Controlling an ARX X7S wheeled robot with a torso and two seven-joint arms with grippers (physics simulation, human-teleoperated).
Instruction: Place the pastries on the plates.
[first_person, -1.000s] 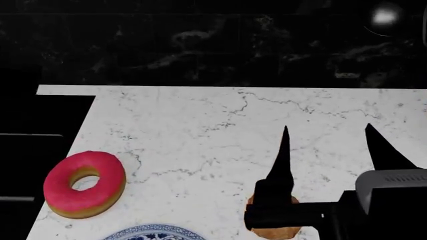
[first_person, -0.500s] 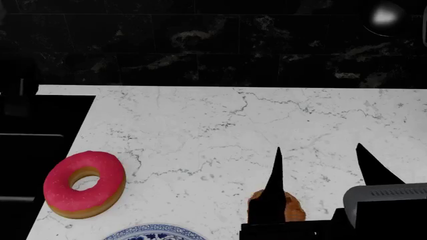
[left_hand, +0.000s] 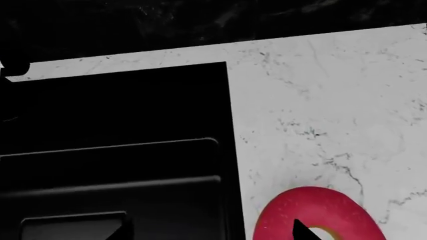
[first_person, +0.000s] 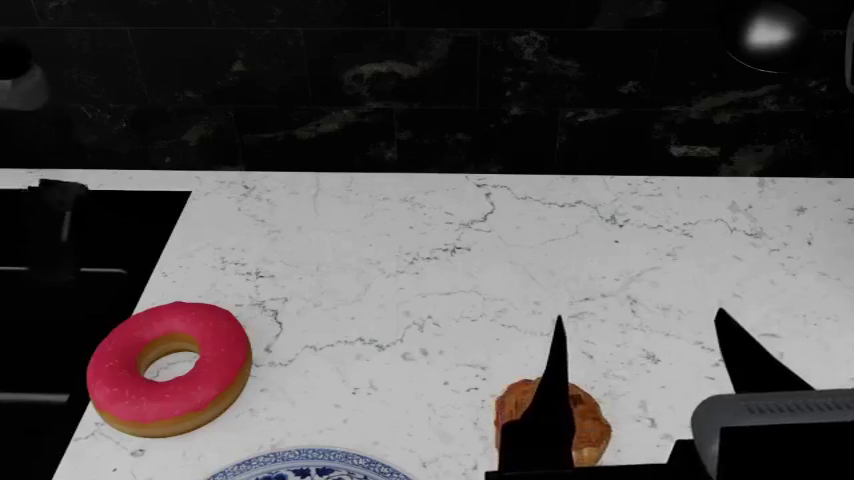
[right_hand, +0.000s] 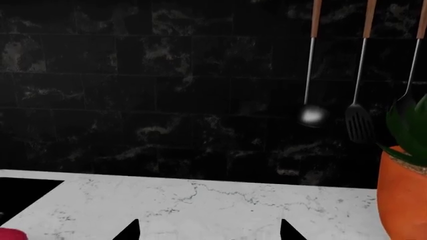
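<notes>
Right gripper: the black two-fingered right gripper (first_person: 638, 345) is hovering over the near right part of the white marble-veined surface (first_person: 441, 260), its pointed fingers standing wide apart with nothing between them.
Bun: the round golden-brown flaky bun (first_person: 582, 424) is lying on the surface at the near edge of the head view, partly hidden behind the right gripper's inner finger (first_person: 551, 400) (whether finger and bun are touching cannot be told).
Donut: the ring donut with bright pink icing and a tan underside (first_person: 168, 368) is lying flat on the surface near its left edge, well apart from the bun; the left wrist view is showing it too (left_hand: 320, 215).
Left gripper: two dark fingertips are showing wide apart, one of them over the donut in the left wrist view, so it is open.
Plate: the round plate with the blue floral-patterned rim (first_person: 310, 464) is peeking in at the near edge, just beside the donut and between the two pastries.
Left of the surface: a black recessed cooktop (left_hand: 113, 165) is adjoining the marble.
Backdrop: three silvery kitchen utensils with wooden handles (right_hand: 357, 80) are hanging on the black tiled wall (right_hand: 167, 90), beside an orange plant pot (right_hand: 402, 197).
</notes>
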